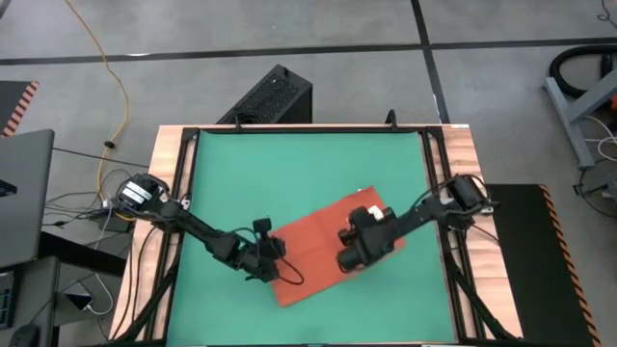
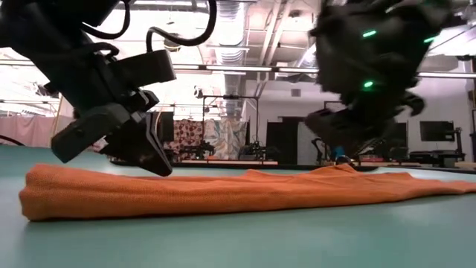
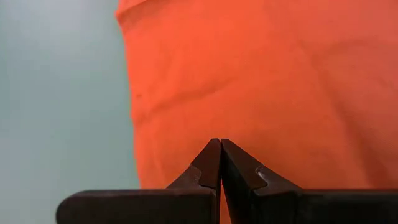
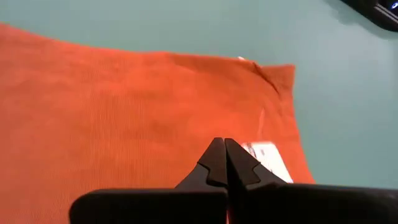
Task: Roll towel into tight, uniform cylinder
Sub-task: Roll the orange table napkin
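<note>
Orange towel (image 2: 223, 192) flat beneath hands

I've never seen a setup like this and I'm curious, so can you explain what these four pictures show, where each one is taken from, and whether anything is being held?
These are two dark robot arms working at a table. One picture looks straight down, one looks level across the tabletop, and two come from cameras on the arms' wrists. An orange-red towel lies folded flat, not yet rolled, on a green mat. The left gripper is shut, its tips over the towel near one edge. The right gripper is also shut, over the towel near its small white tag. Neither visibly holds any cloth, though whether the tips touch it is unclear.
</note>
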Robot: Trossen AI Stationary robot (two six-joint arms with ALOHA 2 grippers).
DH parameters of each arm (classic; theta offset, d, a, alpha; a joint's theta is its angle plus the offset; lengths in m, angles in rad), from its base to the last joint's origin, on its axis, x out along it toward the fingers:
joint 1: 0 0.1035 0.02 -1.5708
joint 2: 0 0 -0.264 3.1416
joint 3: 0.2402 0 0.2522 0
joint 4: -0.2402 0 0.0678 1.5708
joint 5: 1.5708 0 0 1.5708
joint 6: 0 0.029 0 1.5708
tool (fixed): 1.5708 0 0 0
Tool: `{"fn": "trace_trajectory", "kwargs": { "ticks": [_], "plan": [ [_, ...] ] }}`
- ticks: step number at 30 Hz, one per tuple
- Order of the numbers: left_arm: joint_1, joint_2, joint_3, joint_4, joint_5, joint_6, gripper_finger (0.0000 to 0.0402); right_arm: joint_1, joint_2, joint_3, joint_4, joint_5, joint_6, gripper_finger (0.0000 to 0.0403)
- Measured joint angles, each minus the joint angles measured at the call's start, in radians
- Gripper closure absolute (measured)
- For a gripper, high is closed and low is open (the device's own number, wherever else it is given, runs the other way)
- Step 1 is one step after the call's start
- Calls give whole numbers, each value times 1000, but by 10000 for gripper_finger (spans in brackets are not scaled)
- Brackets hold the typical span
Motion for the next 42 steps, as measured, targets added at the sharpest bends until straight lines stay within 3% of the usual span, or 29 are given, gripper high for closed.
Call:
{"fn": "trace_trajectory", "kwargs": {
  "ticks": [12,22,25,30,35,42],
  "plan": [
    [-56,0,0,0,1,-52,401,-219,0,0,131,-10,-304,398],
    [-117,-2,0,3,1,-105,401,-303,0,0,136,-43,-370,398],
    [-128,-25,0,3,0,-105,401,-308,0,0,157,-29,-396,398],
    [-140,-101,0,-4,-15,-97,401,-228,-7,0,161,101,-386,398],
    [-150,-178,0,-16,-21,-56,401,-189,15,-14,100,-83,-382,398],
    [-151,-257,0,-16,-54,-7,401,-199,17,-103,165,-87,-301,398]
  ]
}}
